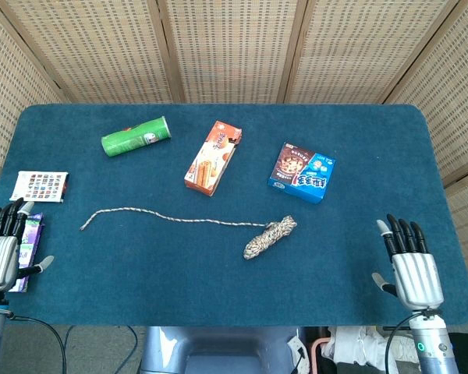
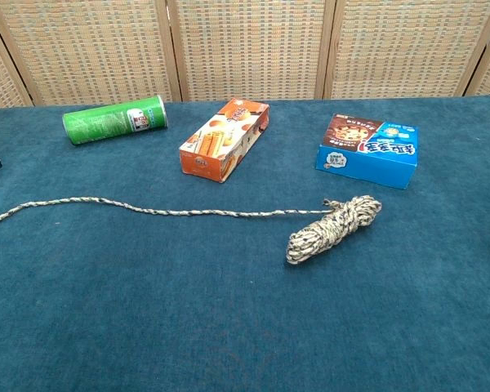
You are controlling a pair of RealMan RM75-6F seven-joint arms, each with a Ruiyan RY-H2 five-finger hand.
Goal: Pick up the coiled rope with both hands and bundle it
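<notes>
A table point(image 1: 218, 280) with a dark blue-green cloth of soft, felt-like texture fills most of both views. Its far corners are rounded. Behind the far edge of the table stands a folding screen point(image 1: 234, 47) made of woven panels in a pale straw colour, and light wooden frames divide the panels. In the head view the screen also goes down along the left edge and the right edge of the table, so it encloses the table on three sides. Under the near edge of the table a grey base point(image 1: 218, 351) is visible, and some dark cables point(image 1: 86, 343) lie on a light grey floor. The light is even and soft, with no strong shadows.
</notes>
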